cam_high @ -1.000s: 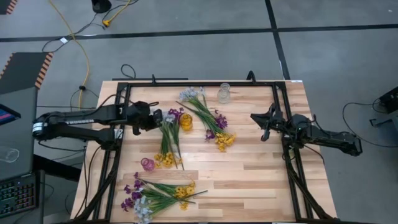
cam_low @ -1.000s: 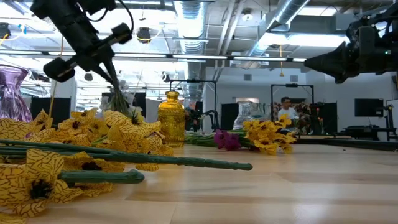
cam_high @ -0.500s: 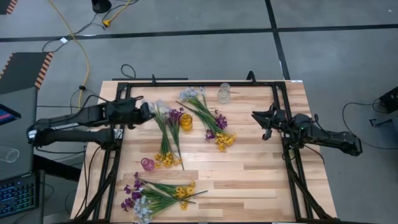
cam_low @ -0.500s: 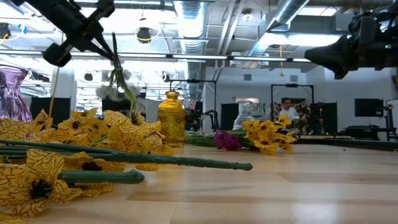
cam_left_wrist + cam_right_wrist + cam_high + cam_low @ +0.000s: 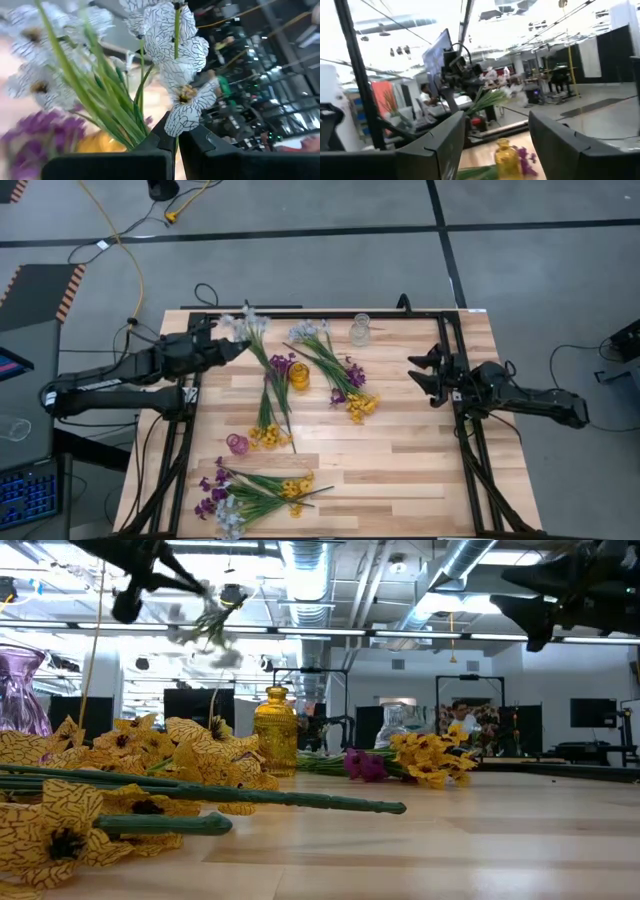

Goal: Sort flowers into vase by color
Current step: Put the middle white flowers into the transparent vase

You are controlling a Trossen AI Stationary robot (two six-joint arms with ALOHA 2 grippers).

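Three vases [image 5: 299,375] on table [image 5: 420,450]; left gripper [image 5: 232,346] jaws clenched on white flowers [image 5: 246,324], right gripper [image 5: 421,372] jaws spread, empty.

light: bright, even, from ceiling fixtures
shadows: faint
glare: white ceiling in wrist views
blur: raised white flowers [image 5: 205,620] smeared

Grey floor [image 5: 300,260] w/ dark seam lines round the wood-plank bench [image 5: 420,470]. Yellow cable [image 5: 125,255] runs across floor beyond bench's far-left corner. Monitor [image 5: 12,363] and keyboard [image 5: 30,495] off bench's left edge. Low view: open ceiling w/ ducts [image 5: 455,560], strip lights [image 5: 310,632], a seated person [image 5: 462,715] far back.
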